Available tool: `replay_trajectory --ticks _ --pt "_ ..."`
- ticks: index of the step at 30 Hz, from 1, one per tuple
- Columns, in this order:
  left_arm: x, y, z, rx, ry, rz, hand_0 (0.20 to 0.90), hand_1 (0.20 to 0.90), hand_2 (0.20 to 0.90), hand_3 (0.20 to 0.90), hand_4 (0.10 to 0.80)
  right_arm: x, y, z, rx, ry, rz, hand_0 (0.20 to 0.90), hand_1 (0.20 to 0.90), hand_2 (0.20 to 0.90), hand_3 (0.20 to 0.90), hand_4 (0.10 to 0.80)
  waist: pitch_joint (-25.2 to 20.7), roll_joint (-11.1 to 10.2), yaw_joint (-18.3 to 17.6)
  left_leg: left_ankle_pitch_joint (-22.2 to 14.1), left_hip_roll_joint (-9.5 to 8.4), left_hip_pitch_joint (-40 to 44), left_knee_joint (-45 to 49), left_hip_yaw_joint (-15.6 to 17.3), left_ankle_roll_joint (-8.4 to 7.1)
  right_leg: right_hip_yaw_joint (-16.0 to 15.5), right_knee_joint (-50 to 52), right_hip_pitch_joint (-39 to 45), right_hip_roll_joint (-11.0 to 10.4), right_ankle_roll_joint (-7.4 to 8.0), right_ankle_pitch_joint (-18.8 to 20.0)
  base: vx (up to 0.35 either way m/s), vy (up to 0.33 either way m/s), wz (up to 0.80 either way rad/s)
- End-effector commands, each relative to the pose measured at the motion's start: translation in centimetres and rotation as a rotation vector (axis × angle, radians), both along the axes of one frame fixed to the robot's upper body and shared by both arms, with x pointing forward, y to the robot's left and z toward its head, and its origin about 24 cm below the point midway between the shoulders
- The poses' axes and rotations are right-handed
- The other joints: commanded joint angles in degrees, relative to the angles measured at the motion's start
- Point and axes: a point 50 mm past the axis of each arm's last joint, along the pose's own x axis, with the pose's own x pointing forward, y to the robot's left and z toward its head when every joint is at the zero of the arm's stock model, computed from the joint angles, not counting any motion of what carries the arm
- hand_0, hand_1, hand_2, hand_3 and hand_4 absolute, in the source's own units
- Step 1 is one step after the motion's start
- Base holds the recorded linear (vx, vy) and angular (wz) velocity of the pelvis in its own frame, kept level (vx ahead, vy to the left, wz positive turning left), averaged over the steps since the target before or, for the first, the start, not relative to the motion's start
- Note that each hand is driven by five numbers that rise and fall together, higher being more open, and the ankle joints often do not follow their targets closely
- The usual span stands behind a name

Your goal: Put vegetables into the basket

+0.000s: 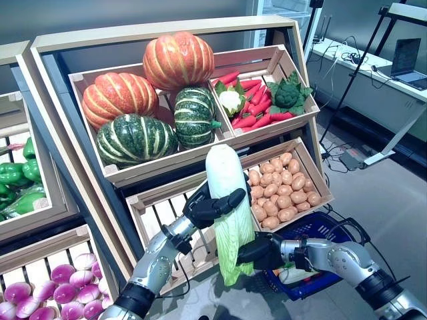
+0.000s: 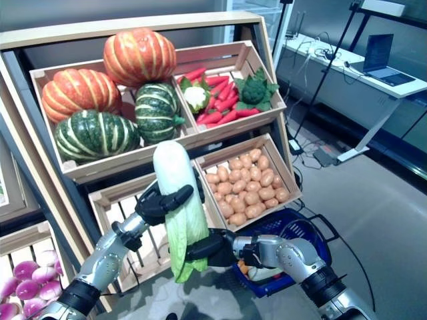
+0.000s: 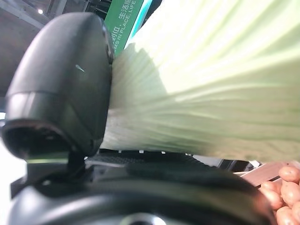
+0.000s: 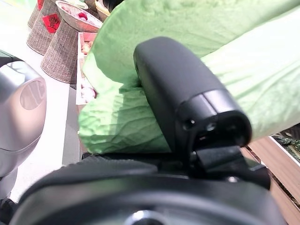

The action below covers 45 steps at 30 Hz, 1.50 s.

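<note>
A long napa cabbage (image 1: 225,175) stands upright in front of the stand, white stem up and green leaves down. My left hand (image 1: 207,207) is curled round its middle; its thumb (image 3: 65,93) presses on the pale ribs (image 3: 211,84). My right hand (image 1: 257,253) grips the leafy lower end, with its thumb (image 4: 187,93) on the green leaves (image 4: 234,70). The blue basket (image 1: 325,224) stands on the floor just right of the cabbage, behind my right forearm. An orange vegetable (image 2: 241,267) and a pale one (image 2: 263,273) lie in it.
The wooden stand (image 1: 167,33) with tilted crates rises right behind the cabbage. Another stand (image 1: 40,220) is at the left. A desk with a laptop (image 1: 407,60) and a black tripod with floor cables (image 1: 347,153) are at the back right.
</note>
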Motion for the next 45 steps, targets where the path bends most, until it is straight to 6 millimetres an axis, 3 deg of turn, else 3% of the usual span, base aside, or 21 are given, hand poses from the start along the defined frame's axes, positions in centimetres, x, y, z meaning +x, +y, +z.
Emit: replay_trajectory --ticks 1,11,22,33,45 --pt "1.3 -2.8 1.8 0.022 -0.116 -0.140 0.900 0.900 0.900 0.900 0.800 2.1 3.8 7.1 0.454 -0.234 0.023 0.300 0.300 0.300 0.300 0.400 -2.77 -0.77 0.76 -4.77 -0.05 1.24 0.11 0.02 -0.30 -0.45 2.54 -1.44 -3.04 0.11 1.51 0.000 0.000 0.00" --pt "1.2 -2.7 2.6 0.028 -0.149 -0.152 0.900 0.900 0.900 0.900 0.800 2.4 3.0 7.1 0.477 -0.277 -0.042 0.300 0.300 0.300 0.300 0.400 -2.73 -0.64 0.75 -4.98 -0.05 1.43 0.11 0.14 -0.19 -0.40 2.56 -1.32 -3.13 0.19 1.47 0.000 0.000 0.00" --pt "0.8 -2.7 5.0 -0.010 -0.232 -0.196 0.900 0.900 0.900 0.900 0.800 3.7 1.3 9.1 0.587 -0.424 -0.265 0.300 0.300 0.300 0.300 0.400 -2.59 -0.22 0.77 -5.37 -0.12 1.61 0.11 0.15 0.02 0.22 2.86 -1.41 -3.03 0.14 1.22 0.000 0.000 0.00" --pt "0.6 -2.5 5.5 -0.015 -0.239 -0.206 0.900 0.900 0.900 0.900 0.800 5.6 -3.0 11.1 0.697 -0.564 -0.686 0.300 0.300 0.300 0.300 0.400 -2.63 0.00 0.11 -5.64 -0.14 1.36 0.11 0.44 0.39 0.95 2.94 -1.88 -2.60 -0.07 1.08 0.000 0.000 0.00" --pt "0.6 -1.0 6.8 -0.029 -0.288 -0.100 0.900 0.900 0.900 0.900 0.800 6.3 -9.0 9.3 0.560 -0.596 -0.988 0.300 0.300 0.300 0.300 0.400 -1.51 -0.42 -0.17 -5.58 0.10 0.65 0.11 0.91 0.29 0.92 3.12 -2.71 -2.21 -0.37 1.03 0.000 0.000 0.00"
